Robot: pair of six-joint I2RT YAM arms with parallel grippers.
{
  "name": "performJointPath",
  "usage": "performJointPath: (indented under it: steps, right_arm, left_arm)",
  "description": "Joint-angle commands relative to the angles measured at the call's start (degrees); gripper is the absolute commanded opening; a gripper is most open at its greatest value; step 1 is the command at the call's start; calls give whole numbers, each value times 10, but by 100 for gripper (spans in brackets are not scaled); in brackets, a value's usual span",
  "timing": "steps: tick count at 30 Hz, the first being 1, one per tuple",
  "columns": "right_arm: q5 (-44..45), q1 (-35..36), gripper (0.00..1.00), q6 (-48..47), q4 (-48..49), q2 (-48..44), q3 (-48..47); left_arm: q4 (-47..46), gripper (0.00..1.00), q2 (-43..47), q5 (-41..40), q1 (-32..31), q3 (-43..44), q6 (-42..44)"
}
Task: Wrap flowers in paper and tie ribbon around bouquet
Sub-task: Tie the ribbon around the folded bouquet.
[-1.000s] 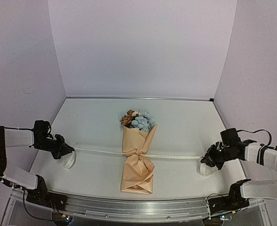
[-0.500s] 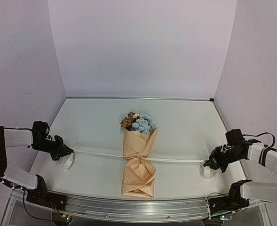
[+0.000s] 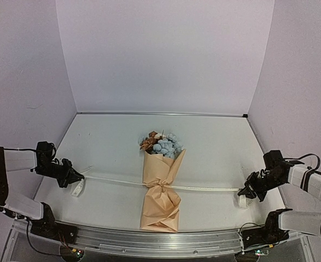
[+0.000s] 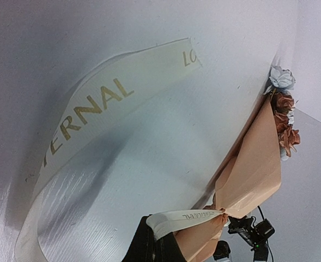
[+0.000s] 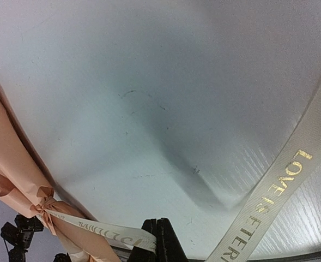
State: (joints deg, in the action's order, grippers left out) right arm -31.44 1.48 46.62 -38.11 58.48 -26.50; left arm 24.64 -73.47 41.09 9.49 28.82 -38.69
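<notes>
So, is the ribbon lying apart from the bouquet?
No, the ribbon is cinched around the middle of the bouquet and stretches out to both sides.

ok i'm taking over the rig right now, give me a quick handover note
Left gripper: jaws shut on the ribbon, left end.
Right gripper: jaws shut on its right end.
Bouquet lies in the middle, flowers toward the far wall, paper wrapped around them.
Done: wrapping; ribbon cinched at the waist, pulled taut both ways.
To do: check the knot holds, then release both ends.

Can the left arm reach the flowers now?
Probably not yet: the left fingers are shut on the taut ribbon, far to the side of the flowers. Nothing stands between, but it must release first.
</notes>
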Motion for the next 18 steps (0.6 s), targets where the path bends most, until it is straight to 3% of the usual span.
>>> performJointPath:
  steps: [1, 7, 15, 18]
  right_arm:
    - [263, -47, 0, -13, -99, 13, -33]
    - [301, 36, 0, -95, -176, 35, -99]
    - [314, 93, 40, -153, -202, 49, -134]
    - [315, 112, 48, -170, -208, 48, -149]
  left_arm:
    - [-92, 0, 24, -238, 68, 54, 7]
    - [-82, 0, 35, -271, -39, 89, 36]
    - [-58, 0, 40, -294, -175, 97, 68]
    - [-39, 0, 34, -316, -209, 103, 69]
